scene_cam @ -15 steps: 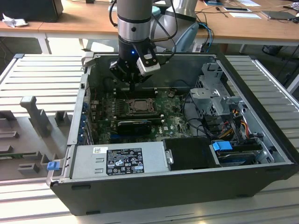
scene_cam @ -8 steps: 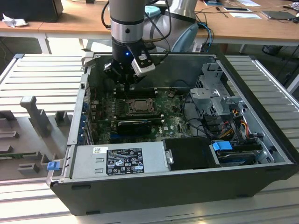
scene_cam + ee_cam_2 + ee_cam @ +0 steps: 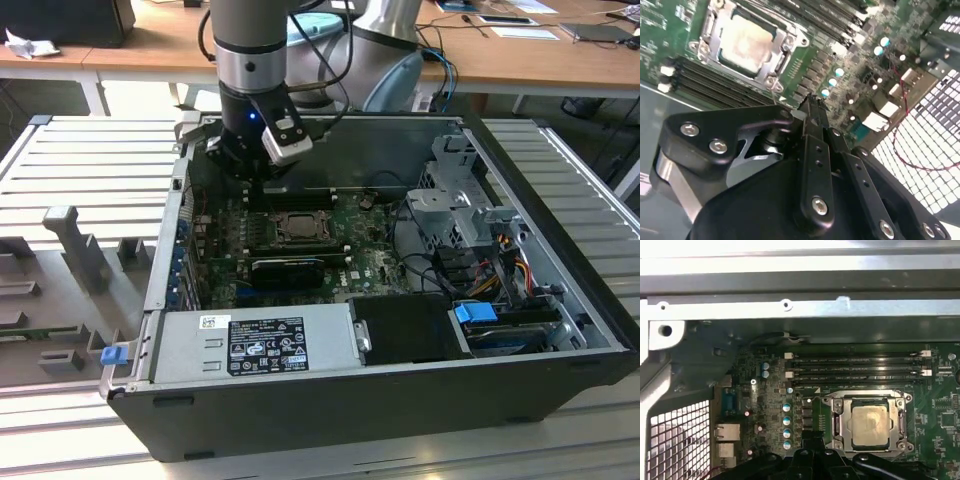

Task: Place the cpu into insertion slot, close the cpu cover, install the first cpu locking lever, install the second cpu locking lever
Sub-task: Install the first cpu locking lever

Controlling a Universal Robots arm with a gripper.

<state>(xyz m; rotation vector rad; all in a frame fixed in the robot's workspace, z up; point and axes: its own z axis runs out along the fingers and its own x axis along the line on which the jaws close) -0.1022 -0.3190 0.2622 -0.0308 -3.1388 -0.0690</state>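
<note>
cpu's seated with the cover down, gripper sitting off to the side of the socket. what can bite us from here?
1. The gripper hangs low over the board beside the cpu cover; a slightly off descent could land on the capacitors or the memory slots rather than a lever.
2. The cpu looks seated under the cover, but whether the levers are latched cannot be told; if they are not, a sideways nudge could lift the cover.

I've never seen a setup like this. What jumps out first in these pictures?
An open computer case lies on its side, with the robot arm reaching into it from above. Its black pincer hangs over the green motherboard. Close by, the cpu sits in its socket, framed by the metal cpu cover.
</note>
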